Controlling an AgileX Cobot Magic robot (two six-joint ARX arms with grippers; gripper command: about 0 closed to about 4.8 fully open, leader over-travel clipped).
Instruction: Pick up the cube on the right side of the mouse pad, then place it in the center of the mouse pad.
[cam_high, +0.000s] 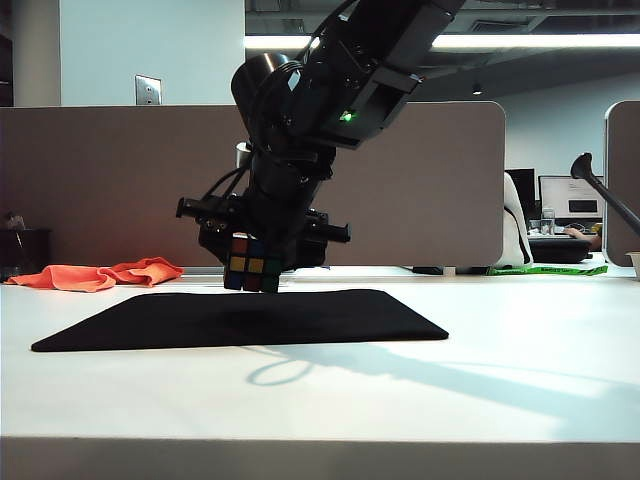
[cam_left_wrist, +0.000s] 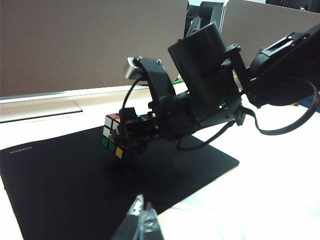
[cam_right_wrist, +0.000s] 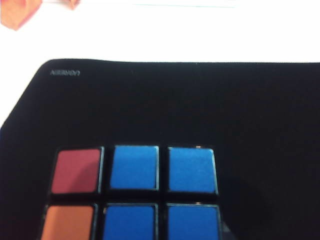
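Note:
My right gripper (cam_high: 262, 268) is shut on the cube (cam_high: 249, 264), a small puzzle cube with red, yellow, orange and green stickers. It hangs just above the far middle part of the black mouse pad (cam_high: 330, 315), with a thin gap under it. In the left wrist view the cube (cam_left_wrist: 116, 145) sits between the right gripper's fingers over the mouse pad (cam_left_wrist: 60, 190). The right wrist view shows blue, red and orange stickers of the cube (cam_right_wrist: 135, 195) close up, over the mouse pad (cam_right_wrist: 200, 100). My left gripper (cam_left_wrist: 143, 217) stays well above the table, fingertips together, holding nothing.
An orange cloth (cam_high: 100, 274) lies crumpled on the table behind the pad's left end. A grey partition (cam_high: 120, 180) runs along the table's back. Desk clutter and a green strip (cam_high: 545, 268) sit far right. White table surrounds the pad.

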